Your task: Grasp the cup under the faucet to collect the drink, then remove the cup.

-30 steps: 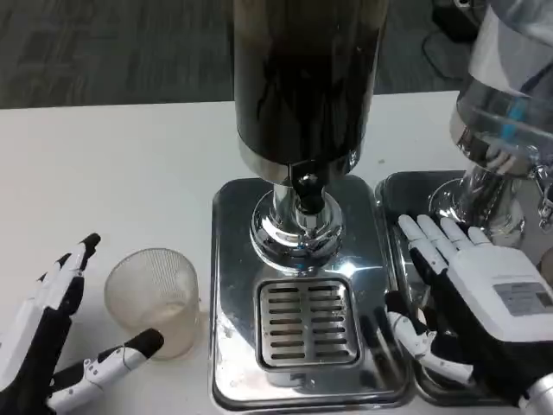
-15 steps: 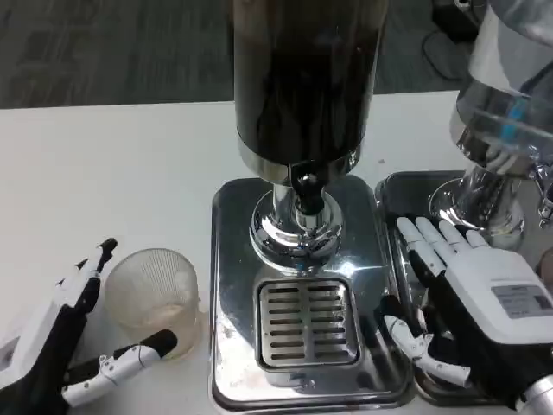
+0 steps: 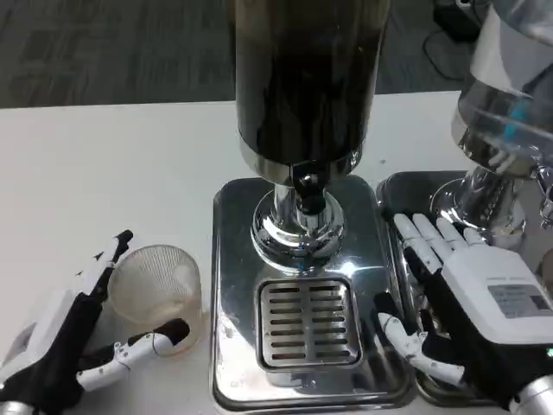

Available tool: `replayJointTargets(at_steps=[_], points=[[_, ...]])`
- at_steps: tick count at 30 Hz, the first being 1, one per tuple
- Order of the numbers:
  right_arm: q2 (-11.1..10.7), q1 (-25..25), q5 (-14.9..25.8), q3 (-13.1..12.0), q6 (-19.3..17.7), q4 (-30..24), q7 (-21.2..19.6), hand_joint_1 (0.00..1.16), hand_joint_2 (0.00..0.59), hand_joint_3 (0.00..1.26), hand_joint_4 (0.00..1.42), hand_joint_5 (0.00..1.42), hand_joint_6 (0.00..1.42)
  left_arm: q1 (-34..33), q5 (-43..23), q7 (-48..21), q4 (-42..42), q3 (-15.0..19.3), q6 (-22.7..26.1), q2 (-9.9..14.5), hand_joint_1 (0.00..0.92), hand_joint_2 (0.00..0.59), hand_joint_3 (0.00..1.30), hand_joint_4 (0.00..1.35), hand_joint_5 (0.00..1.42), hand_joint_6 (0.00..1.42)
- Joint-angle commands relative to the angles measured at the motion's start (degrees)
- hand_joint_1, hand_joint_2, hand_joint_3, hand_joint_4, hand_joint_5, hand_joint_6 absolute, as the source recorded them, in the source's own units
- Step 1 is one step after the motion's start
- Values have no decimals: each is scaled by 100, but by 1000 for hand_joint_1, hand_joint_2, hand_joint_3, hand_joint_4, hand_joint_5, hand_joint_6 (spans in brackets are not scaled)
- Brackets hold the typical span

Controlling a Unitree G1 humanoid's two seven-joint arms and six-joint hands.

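Upright ribbed cup (image 3: 156, 294) beside faucet (image 3: 308, 186)

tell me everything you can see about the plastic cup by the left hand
The cup is a clear, ribbed plastic tumbler, standing upright on the white table, just left of the dispenser's steel drip tray and not under the faucet. No dark drink shows in it. The left hand brackets it, fingers spread behind and the thumb in front; whether they touch it is unclear.
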Motion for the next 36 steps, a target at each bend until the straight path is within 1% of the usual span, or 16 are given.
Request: replayJointTargets(at_steps=[1,5,9,17,19,21,25,30,32,34,36], points=[[77,44,-90,18,83,-75,-41,314,443,14,0,0,0,-143,-68,-146,187,-95,-138,118,246,56,0,0,0,0],[126,48,-104,25,113,-70,-31,312,442,15,0,0,0,-236,-106,-248,263,-143,-174,153,339,77,0,0,1,0],[165,39,-101,30,121,-56,-15,310,442,15,0,0,0,-264,-125,-272,283,-162,-201,177,365,79,0,0,4,0],[171,32,-123,30,113,-58,-21,305,436,15,0,0,0,-293,-119,-225,287,-178,-163,169,360,82,0,0,20,0],[175,32,-91,18,107,-54,-29,303,435,15,0,0,0,-296,-134,-193,306,-162,-175,153,326,77,0,0,25,0],[175,31,-81,12,110,-44,-28,302,434,15,0,0,0,-311,-162,-178,344,-150,-199,134,266,63,0,0,43,0],[187,45,-102,21,125,-59,-31,274,419,15,0,0,0,-332,-209,-168,405,-137,-235,126,222,57,0,0,97,0],[201,51,-92,21,145,-58,-28,266,419,15,0,0,0,-348,-179,-136,429,-161,-298,147,223,54,0,0,104,28],[211,63,-90,25,152,-60,-36,265,421,15,0,0,0,-347,-165,-143,425,-169,-320,158,253,60,0,0,118,35],[216,67,-84,32,154,-59,-42,263,421,15,0,0,0,-342,-88,-80,392,-171,-323,176,260,61,0,0,119,36],[214,64,-80,33,152,-60,-41,262,422,15,0,0,0,-337,-27,-22,364,-173,-325,191,301,73,0,0,123,14]])
